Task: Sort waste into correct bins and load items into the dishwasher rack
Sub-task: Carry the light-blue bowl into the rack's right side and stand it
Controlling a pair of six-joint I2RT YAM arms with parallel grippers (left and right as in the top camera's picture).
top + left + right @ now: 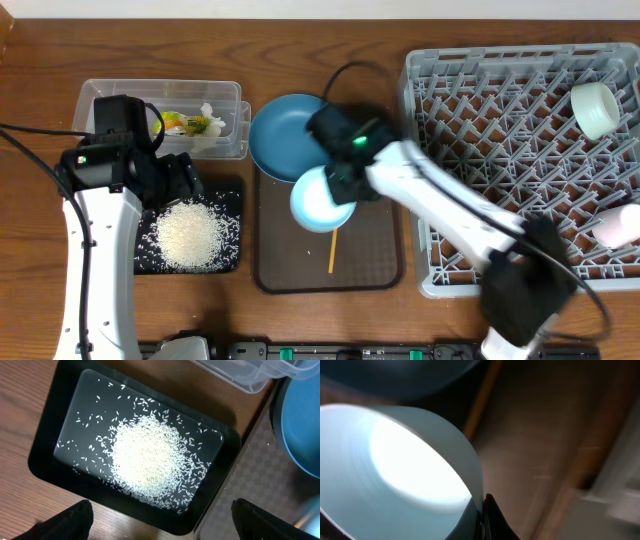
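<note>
My right gripper (345, 185) (482, 515) is shut on the rim of the pale-blue bowl (320, 200) (395, 460), which is tilted over the brown serving tray (375, 265). The dark-blue plate (283, 135) lies just behind it. A thin wooden stick (333, 250) rests on the tray. My left gripper (180, 180) (162, 520) hangs open above the black tray (230, 200) (45, 467), which holds a heap of rice (145, 457). The clear tub (100, 100) contains the snack wrapper (175, 122) and a tissue (210, 115). A mint-green bowl (598, 108) and a pink bowl (618, 225) sit in the dishwasher rack (500, 130).
The rack fills the right side of the table, and my right arm reaches across its front left corner. The clear tub, black tray and brown tray stand close together. Bare wood shows along the front edge.
</note>
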